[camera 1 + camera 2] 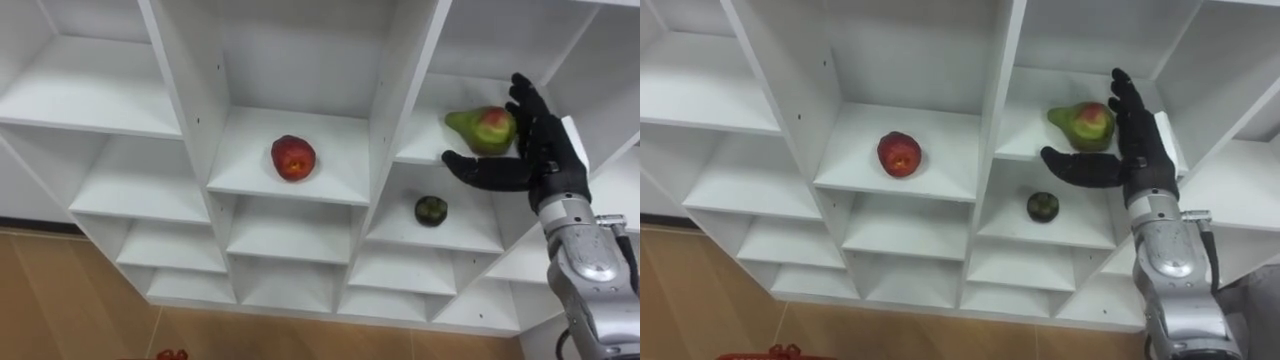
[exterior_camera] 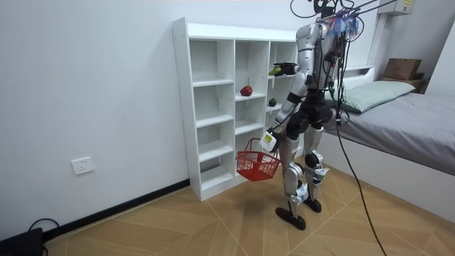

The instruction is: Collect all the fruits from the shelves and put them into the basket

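A green-and-red pear lies on an upper shelf in the right column of the white closet. My right hand is open beside it, with straight fingers at the pear's right and the thumb stretched out below its front. A red apple sits in the middle column. One shelf below the pear rests a small dark round fruit. In the room view I stand facing the closet, and my left hand hangs low, shut on the handle of a red basket.
The closet's other compartments hold nothing. Wooden floor runs below it. A bed stands behind me on the room view's right, and a wall socket is on the room view's left.
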You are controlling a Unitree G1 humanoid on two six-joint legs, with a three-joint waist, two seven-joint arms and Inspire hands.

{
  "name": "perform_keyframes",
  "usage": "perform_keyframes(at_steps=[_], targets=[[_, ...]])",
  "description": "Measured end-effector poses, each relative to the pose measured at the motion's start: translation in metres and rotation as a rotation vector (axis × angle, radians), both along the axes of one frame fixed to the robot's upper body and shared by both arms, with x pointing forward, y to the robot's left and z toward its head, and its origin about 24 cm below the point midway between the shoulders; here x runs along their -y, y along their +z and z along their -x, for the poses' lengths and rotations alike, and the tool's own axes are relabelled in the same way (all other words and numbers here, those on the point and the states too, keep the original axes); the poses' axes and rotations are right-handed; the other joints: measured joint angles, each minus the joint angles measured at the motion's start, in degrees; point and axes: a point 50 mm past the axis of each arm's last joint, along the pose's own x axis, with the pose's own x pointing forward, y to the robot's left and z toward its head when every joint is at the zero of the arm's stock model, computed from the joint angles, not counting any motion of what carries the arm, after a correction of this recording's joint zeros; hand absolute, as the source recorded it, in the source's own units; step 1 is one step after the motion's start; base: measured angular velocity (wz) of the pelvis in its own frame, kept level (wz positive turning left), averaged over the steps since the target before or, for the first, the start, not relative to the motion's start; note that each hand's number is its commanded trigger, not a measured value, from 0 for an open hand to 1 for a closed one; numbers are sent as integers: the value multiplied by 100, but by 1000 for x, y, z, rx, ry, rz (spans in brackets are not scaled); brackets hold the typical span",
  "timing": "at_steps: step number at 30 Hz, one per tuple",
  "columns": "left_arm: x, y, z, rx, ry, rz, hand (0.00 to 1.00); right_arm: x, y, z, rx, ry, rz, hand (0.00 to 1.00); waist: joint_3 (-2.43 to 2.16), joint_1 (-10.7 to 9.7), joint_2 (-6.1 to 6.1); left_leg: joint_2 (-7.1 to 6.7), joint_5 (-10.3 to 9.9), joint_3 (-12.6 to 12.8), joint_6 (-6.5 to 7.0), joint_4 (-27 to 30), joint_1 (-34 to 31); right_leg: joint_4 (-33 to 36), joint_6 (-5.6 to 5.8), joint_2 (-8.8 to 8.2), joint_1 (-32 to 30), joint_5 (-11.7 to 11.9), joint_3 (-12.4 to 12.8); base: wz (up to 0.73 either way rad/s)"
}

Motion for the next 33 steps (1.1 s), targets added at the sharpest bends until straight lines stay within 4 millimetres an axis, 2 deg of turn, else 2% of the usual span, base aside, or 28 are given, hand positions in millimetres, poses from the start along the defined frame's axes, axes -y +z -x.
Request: perform_keyframes(at_steps=[7, 33], targets=[[0, 0, 0, 1, 0, -2, 100, 8, 6, -7, 10, -22, 38, 100, 6, -1, 4, 1, 0, 2, 0, -13, 0, -7, 1, 35, -9, 0, 13, 0], [0, 1, -5, 29, -11, -3, 100, -1, 9, -10, 6, 48, 126, 100, 13, 172, -15, 6, 0, -11, 0, -2, -13, -2, 0, 37, -21, 0, 10, 0]])
